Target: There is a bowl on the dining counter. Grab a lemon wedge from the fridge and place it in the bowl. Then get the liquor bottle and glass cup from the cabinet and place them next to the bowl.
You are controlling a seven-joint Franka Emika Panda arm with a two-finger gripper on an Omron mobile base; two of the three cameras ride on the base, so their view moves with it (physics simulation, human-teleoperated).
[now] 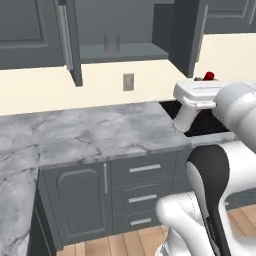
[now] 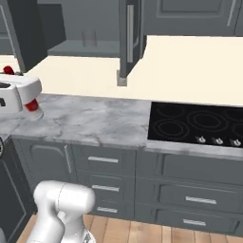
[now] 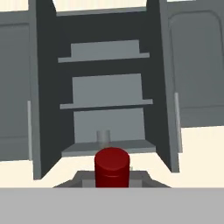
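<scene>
We list: grey marble surface [image 1: 90, 135], black cooktop [image 2: 197, 124], wall outlet [image 1: 128, 82], grey drawers [image 2: 109, 180], wood floor [image 1: 120, 244].

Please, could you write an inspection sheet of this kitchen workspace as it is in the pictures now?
Surface: grey marbled stone counter, bare where visible.
Job's things: clear glass cup upright on the lowest shelf of the open dark grey wall cabinet; red-capped liquor bottle in the grip.
Clutter: nothing seen.
Grippers: gripper shut on the bottle, facing the cabinet.
Cables: nothing seen.
Surroundings: black glass cooktop, grey wall outlet, wooden floor.
</scene>
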